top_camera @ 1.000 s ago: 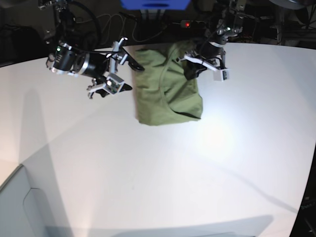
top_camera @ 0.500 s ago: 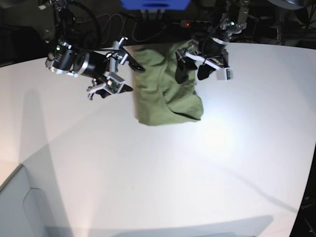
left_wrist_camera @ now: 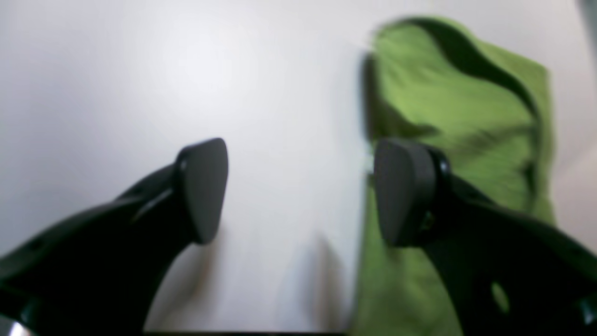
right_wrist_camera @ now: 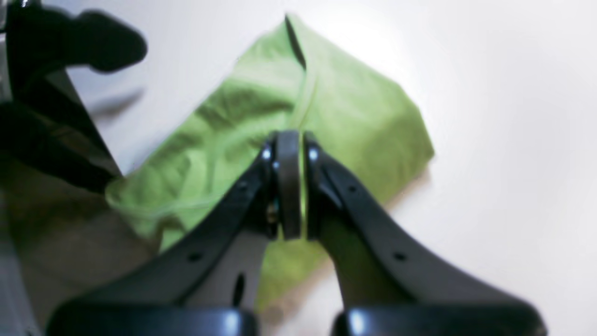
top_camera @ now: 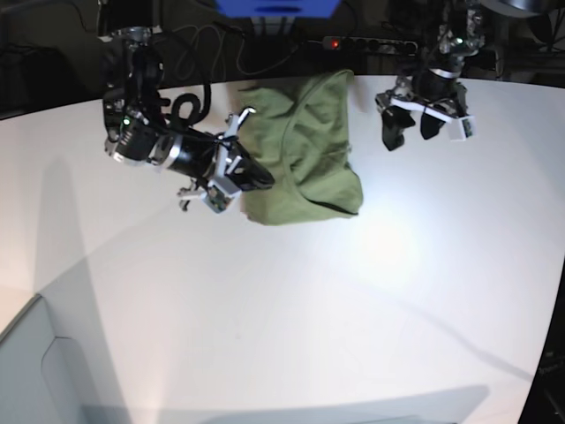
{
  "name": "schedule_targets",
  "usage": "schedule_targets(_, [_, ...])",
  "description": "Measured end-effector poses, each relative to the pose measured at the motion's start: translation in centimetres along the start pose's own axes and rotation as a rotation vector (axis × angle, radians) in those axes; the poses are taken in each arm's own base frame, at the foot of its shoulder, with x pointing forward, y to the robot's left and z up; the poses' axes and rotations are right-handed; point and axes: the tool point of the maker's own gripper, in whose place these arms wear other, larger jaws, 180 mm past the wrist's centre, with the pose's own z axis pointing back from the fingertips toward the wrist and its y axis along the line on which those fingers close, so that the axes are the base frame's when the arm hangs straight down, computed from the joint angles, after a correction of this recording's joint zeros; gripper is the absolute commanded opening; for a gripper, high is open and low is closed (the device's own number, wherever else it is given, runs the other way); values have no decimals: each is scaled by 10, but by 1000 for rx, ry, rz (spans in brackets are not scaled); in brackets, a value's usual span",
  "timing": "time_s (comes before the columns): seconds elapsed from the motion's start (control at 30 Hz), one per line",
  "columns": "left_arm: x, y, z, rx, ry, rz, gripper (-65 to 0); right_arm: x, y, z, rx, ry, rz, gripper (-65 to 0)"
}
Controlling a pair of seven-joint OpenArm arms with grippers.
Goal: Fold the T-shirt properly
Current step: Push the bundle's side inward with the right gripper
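The T-shirt [top_camera: 305,150] lies as a folded olive-green bundle at the back middle of the white table [top_camera: 265,309]. In the base view my right gripper [top_camera: 258,177] is shut, and its tips sit over the shirt's left edge. The right wrist view has the fingers pressed together above the green T-shirt [right_wrist_camera: 345,107], with no cloth visibly pinched between them. My left gripper [top_camera: 410,132] stands open to the right of the shirt, clear of it. In the left wrist view the left gripper [left_wrist_camera: 303,191] spans bare table, with the T-shirt [left_wrist_camera: 457,107] behind its right finger.
A power strip with a red light [top_camera: 334,41] and cables lie behind the table's back edge. A blue object [top_camera: 278,7] sits at the top middle. The table's edge runs across the lower left corner [top_camera: 26,309].
My left gripper opened, let go of the shirt and pulled back to the right. The right gripper shut and swung right onto the shirt's left edge.
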Motion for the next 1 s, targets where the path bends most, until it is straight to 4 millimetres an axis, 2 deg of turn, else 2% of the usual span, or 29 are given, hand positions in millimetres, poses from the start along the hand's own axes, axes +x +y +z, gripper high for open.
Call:
schedule_targets(0.1, [3,21,9,59,-5,-6,-181,21,-12,-14,2,-50,-4,-649])
schedule_targets(0.17, [4,32,14,87,-7,-5,-181,29,-17,-23,12,-66,-18,-649])
schedule_targets(0.23, [5,40,18,110,-11,-9,-181,23,-24,-33,28,-58,-63,-649])
schedule_targets(0.3, [4,48,22,131,-7,-11,-181,6,-34,-45,27,-7,-104,-649])
schedule_targets(0.47, [0,53,26,146,4,-10,-181,-5,-39,-60,52,-72,-217,-649])
schedule_targets(0.67, [1,53,26,147,3,-12,-181,-44,-64,-56,18,-36,-301,-649])
schedule_targets(0.77, [3,52,24,144,-4,-13,-181,-56,-69,-52,5,-26,-321,-649])
schedule_targets(0.9, [4,52,24,144,-6,-13,-181,-56,-71,-50,0,-25,-313,-649])
schedule_targets(0.97, [7,51,21,140,-17,-15,-181,-48,-72,-45,-9,-26,-274,-649])
schedule_targets(1.0, [7,52,20,140,-16,-17,-181,-37,-74,-38,-26,-48,-244,-649])
